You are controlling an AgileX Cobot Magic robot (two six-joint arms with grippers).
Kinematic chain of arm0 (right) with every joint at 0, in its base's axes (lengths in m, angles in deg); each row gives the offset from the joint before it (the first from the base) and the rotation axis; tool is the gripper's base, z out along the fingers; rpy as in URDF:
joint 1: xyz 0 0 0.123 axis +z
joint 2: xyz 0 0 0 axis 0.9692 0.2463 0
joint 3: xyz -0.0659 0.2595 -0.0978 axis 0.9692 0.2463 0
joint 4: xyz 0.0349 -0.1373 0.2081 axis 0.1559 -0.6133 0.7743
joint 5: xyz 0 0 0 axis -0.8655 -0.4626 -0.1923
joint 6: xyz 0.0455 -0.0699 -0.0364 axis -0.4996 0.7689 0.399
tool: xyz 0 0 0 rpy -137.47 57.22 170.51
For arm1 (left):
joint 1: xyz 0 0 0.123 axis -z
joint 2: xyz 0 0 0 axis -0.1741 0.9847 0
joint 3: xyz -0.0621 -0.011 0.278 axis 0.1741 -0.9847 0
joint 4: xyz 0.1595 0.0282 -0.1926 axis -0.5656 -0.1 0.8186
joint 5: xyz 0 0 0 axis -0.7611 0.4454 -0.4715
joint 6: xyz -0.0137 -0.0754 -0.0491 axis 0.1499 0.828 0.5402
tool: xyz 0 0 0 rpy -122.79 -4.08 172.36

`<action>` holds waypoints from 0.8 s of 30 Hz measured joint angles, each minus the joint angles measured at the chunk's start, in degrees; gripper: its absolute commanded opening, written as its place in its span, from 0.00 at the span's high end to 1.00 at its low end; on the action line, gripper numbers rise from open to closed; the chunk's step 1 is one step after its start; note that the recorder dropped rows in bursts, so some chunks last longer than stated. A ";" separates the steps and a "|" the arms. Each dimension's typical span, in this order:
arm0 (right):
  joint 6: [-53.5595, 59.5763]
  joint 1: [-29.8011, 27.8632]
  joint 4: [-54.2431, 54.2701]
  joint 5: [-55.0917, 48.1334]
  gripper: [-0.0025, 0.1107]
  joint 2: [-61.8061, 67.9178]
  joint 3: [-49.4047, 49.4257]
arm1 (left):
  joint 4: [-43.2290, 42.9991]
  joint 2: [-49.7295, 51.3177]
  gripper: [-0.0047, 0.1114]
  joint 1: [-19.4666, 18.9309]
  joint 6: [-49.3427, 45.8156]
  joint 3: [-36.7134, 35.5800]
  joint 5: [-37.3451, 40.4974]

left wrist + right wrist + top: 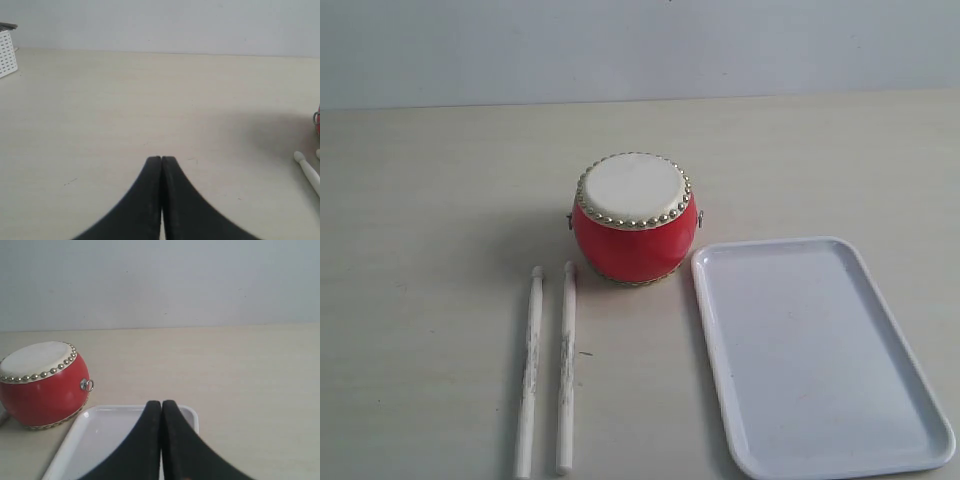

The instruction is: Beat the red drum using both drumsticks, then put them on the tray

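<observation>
The left end effector and right end effector are pressed together empty, cream-white wooden drumsticks awaiting pickup at the glossy red drum's seven o'clock.

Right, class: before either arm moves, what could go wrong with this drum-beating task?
The two drumsticks lie side by side, close together; gripping one may knock the other.
Both lie on the left arm's side of the red drum, so the right gripper, shut now, must reach across.
The white tray sits close beside the drum; a hard beat might shove the drum against it.
</observation>
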 measured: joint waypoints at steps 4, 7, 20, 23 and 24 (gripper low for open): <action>0.00 0.00 0.00 0.00 0.98 0.00 0.00 | 3.30 0.00 0.96 0.00 0.00 0.00 -0.77; 0.00 0.00 0.00 0.00 0.98 0.00 0.00 | 14.86 0.00 0.96 0.00 0.00 0.00 -3.57; 0.00 0.00 3.30 8.43 0.98 0.00 0.00 | 27.70 0.00 0.96 0.00 0.13 0.00 -10.05; 0.00 0.00 4.82 9.34 0.98 0.00 0.00 | 27.94 0.00 0.96 0.00 0.13 0.00 -10.55; 0.00 0.00 5.62 9.56 0.98 0.00 0.00 | 28.15 0.00 0.96 0.00 0.13 1.14 -10.55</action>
